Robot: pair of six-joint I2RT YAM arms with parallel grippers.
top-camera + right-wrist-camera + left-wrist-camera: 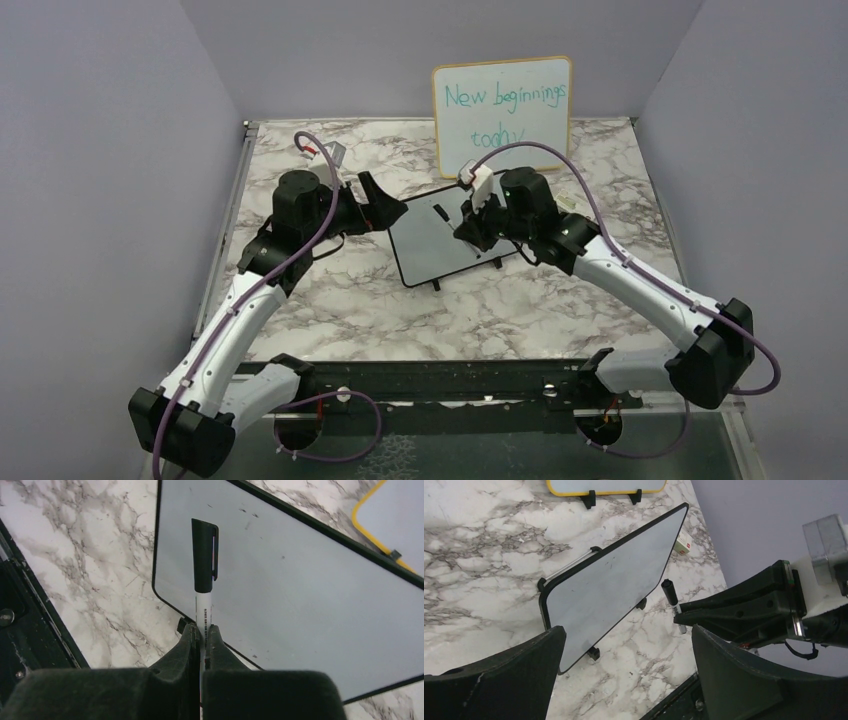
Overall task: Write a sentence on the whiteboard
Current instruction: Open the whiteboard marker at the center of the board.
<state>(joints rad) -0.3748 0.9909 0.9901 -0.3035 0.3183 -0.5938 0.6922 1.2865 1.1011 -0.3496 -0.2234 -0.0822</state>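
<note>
Left claw (385, 207): fingers spread wide, holding nothing.
Right claw (202, 630): pinched shut on a capped marker (204, 555), cap pointing away from it.
Whiteboard (440, 240): face up on the marble table (520, 310), between both claws, just ahead of the left, beneath the right's marker.

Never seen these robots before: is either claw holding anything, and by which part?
The right gripper is shut on a capped marker, pinching its white barrel just behind the cap. The left gripper is open and holds nothing.
</note>
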